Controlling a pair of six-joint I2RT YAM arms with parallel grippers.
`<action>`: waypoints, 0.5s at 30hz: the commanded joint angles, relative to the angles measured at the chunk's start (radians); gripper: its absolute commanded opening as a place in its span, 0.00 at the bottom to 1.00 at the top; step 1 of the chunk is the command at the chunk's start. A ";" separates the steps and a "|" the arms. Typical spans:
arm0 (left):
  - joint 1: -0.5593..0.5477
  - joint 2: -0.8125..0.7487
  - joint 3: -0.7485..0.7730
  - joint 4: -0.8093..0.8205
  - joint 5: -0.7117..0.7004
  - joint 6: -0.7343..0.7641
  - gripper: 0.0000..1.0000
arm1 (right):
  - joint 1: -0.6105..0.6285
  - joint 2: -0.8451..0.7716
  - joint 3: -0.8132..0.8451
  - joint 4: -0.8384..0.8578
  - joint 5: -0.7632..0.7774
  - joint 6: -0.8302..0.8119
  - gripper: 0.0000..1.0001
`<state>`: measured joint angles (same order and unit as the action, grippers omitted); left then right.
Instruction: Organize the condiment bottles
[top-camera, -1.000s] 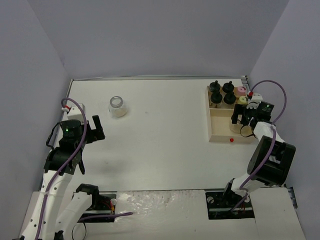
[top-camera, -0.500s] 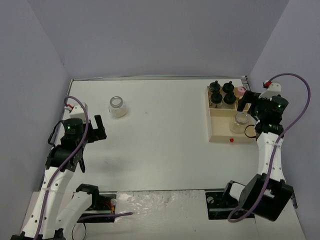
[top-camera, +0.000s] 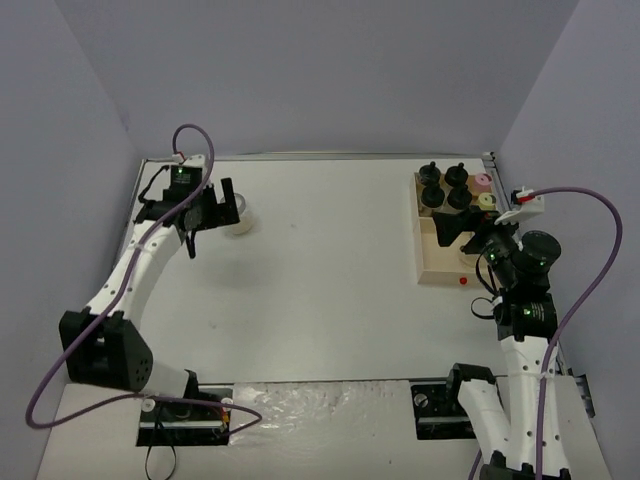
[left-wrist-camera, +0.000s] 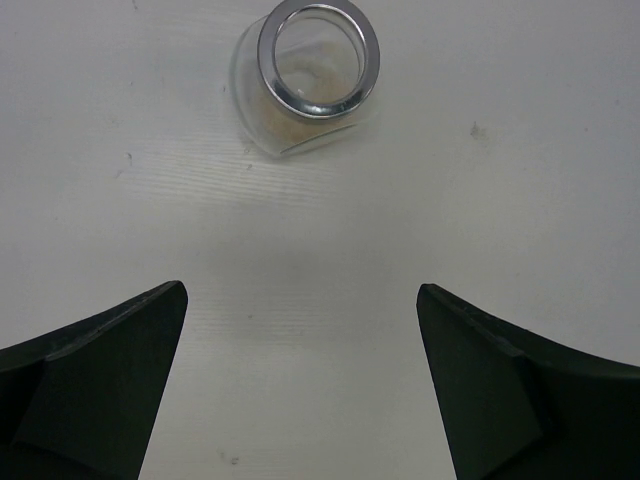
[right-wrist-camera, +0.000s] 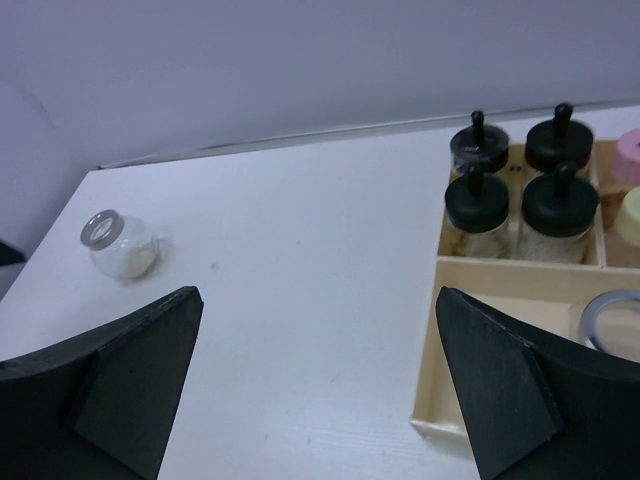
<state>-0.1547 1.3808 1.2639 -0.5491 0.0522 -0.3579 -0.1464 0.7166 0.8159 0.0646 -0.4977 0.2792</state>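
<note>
A wide silver-rimmed jar (top-camera: 240, 216) of pale powder stands alone at the table's far left. My left gripper (top-camera: 226, 207) is open just short of it. In the left wrist view the jar (left-wrist-camera: 310, 80) lies ahead of the gap between my open fingers (left-wrist-camera: 120, 370). Four black-capped jars (top-camera: 443, 188), a pink-capped jar (top-camera: 481, 181) and a yellow-capped jar (top-camera: 486, 200) stand in the back compartments of the wooden tray (top-camera: 422, 250). My right gripper (top-camera: 455, 232) is open and empty over the tray's front part. A second silver-rimmed jar (right-wrist-camera: 612, 318) sits in the tray's front compartment.
Grey walls close in the white table at the back and on both sides. The tray (right-wrist-camera: 500, 275) stands against the right wall. A small red dot (top-camera: 463, 280) marks the tray's near edge. Cables loop from both wrists.
My left arm has swung out from the near left up to the lone jar. My right gripper has let go of the silver-rimmed jar in the tray and drawn back.
</note>
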 joint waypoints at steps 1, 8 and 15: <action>0.002 0.151 0.169 0.072 -0.037 -0.143 0.97 | 0.063 -0.085 -0.045 -0.017 -0.039 0.039 1.00; -0.055 0.362 0.335 0.078 -0.188 -0.180 0.97 | 0.136 -0.152 -0.099 0.010 -0.054 0.133 1.00; -0.063 0.541 0.483 -0.009 -0.297 -0.129 0.97 | 0.203 -0.187 -0.124 0.020 -0.079 0.161 1.00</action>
<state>-0.2192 1.8951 1.6479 -0.5358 -0.1364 -0.5079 0.0250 0.5430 0.6960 -0.0044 -0.5381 0.3989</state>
